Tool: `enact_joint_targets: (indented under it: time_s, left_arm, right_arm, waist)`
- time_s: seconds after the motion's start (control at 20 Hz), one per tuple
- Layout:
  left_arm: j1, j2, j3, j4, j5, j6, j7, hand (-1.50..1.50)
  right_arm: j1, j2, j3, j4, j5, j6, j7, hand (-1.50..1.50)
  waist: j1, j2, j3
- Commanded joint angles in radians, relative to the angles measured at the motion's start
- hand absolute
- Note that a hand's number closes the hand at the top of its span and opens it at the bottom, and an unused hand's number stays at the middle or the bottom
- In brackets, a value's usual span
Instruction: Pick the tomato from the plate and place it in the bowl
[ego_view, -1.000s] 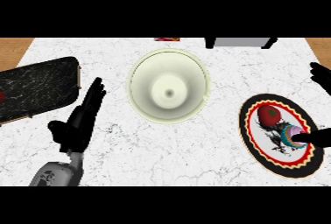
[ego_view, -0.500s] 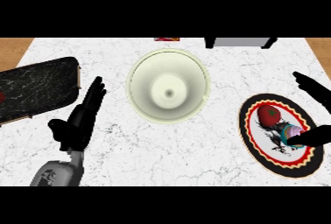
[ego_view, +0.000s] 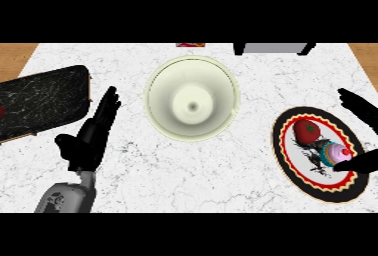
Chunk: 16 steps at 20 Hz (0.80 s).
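Over plate (ego_view: 284, 167), right hand (ego_view: 360, 107) closer to tomato (ego_view: 306, 131).

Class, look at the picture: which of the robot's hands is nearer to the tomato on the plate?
Right. The right hand is spread around the plate beside the tomato; the left hand rests open left of the bowl.

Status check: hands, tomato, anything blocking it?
Left hand open, resting on the counter. Right hand open beside the plate. Tomato on plate, ungrasped. Cupcake sits beside it.
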Motion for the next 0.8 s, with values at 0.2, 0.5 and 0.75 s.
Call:
enact_joint_targets:
  time_s: [0.2, 0.5, 0.75]
  left_arm:
    - [0.005, -0.055, 0.0, 0.013, -0.047, -0.003, -0.013, 0.0]
    - [0.009, -0.084, 0.014, 0.018, -0.075, 0.0, -0.017, 0.0]
    - [-0.017, -0.061, 0.06, -0.026, -0.056, -0.042, 0.052, 0.0]
  right_arm:
    - [0.012, 0.092, -0.048, 0.03, 0.023, 0.032, -0.039, -1.5]
    - [0.005, 0.088, -0.118, 0.006, -0.031, 0.123, 0.036, -1.5]
    - [-0.001, 0.163, -0.107, 0.079, 0.036, 0.086, -0.021, -1.5]
  waist:
    - [0.0, 0.0, 0.0]
    - [-0.001, 0.0, 0.0]
    - [0.0, 0.0, 0.0]
